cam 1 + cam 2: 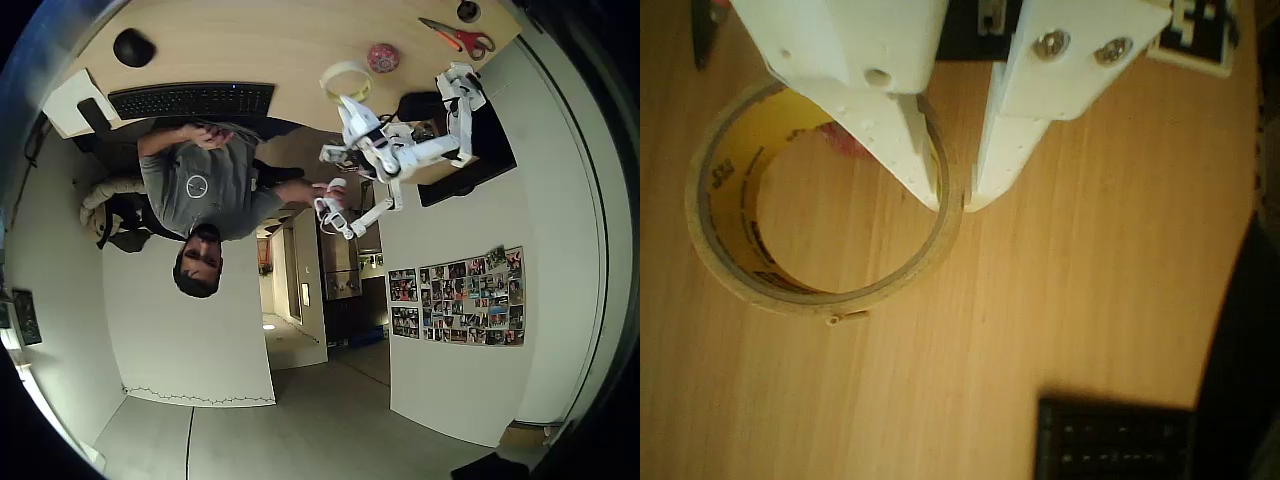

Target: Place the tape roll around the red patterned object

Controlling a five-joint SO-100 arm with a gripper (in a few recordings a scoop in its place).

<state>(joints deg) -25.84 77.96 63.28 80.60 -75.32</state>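
Note:
The tape roll (345, 78) is a pale yellow ring on the wooden table, just left of the red patterned object (383, 57) in the overhead view, with a small gap between them. In the wrist view my white gripper (952, 203) is shut on the right wall of the tape roll (735, 270), one finger inside the ring and one outside. A sliver of the red patterned object (845, 146) peeks out beside the inner finger. In the overhead view my gripper (347, 97) meets the ring's near edge. Whether the ring rests on the wood or hangs above it, I cannot tell.
Red-handled scissors (460, 38) lie right of the red object. A black keyboard (192, 100) and a black mouse (133, 47) occupy the table's left part; the keyboard (1110, 440) also shows in the wrist view. A person (205, 185) sits at the table edge.

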